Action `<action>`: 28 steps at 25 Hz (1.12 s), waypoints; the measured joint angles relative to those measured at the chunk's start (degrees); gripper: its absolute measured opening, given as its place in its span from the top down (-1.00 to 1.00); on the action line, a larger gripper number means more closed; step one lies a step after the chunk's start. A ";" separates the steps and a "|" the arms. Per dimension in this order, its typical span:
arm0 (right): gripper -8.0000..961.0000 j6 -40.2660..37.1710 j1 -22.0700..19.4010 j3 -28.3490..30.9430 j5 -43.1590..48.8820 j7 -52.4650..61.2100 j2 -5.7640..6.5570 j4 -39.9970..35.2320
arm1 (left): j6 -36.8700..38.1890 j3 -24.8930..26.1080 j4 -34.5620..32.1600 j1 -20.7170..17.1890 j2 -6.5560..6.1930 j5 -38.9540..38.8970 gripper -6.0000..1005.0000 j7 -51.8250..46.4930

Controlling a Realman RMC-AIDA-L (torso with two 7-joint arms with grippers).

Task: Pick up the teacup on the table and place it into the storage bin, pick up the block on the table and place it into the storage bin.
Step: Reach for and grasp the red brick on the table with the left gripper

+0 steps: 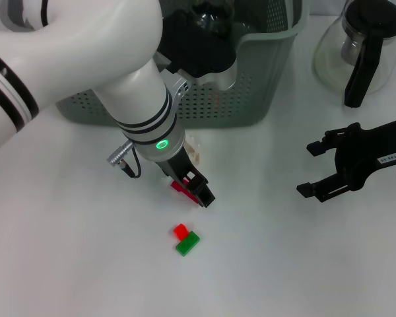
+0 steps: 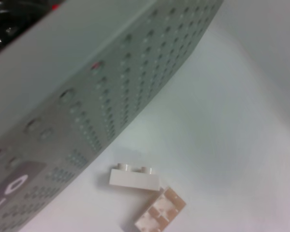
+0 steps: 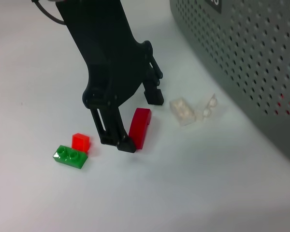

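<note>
Left pincer (image 1: pixel 197 189) stands low on the white bench (image 1: pixel 86 264), fingers widely astride a dark red plastic block (image 3: pixel 140 127), positioned for lifting. Right pincer (image 1: pixel 313 168) idle, spread wide. Beyond, the grey-green perforated storage bin (image 1: pixel 251 99) awaits; no teacup visible.

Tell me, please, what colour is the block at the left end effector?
Dark red; the block at the left end effector shows best in the right wrist view.

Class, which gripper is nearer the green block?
Left. The left gripper stands just beyond the green block, open at a red block. The right gripper hovers far off on the right.
</note>
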State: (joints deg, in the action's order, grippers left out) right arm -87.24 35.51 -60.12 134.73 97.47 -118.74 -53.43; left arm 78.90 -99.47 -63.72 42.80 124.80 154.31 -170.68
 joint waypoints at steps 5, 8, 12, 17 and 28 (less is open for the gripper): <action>-0.97 0.14 0.00 0.00 0.00 0.00 0.00 0.00 | 0.00 -0.08 0.00 0.00 0.00 0.03 -0.81 0.00; -0.97 0.21 0.08 0.00 0.00 0.00 0.00 -0.03 | 0.07 -0.11 0.00 -0.04 0.00 0.02 -0.81 0.00; -0.97 0.04 0.51 0.00 -0.07 0.01 0.00 -0.08 | 0.14 -0.11 0.00 -0.08 0.00 0.05 -0.81 0.00; -0.97 0.06 0.66 0.00 -0.15 0.04 -0.06 -0.09 | 0.56 0.23 -0.43 -0.09 0.00 0.13 -0.81 0.00; -0.97 0.38 0.71 0.00 -0.24 0.02 -0.09 -0.10 | 2.14 0.56 -0.61 0.21 0.00 -0.22 -0.81 0.00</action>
State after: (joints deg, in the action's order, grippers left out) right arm -86.86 36.21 -60.12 134.50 97.49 -118.83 -53.53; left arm 81.04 -98.91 -64.34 43.01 124.80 154.09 -170.68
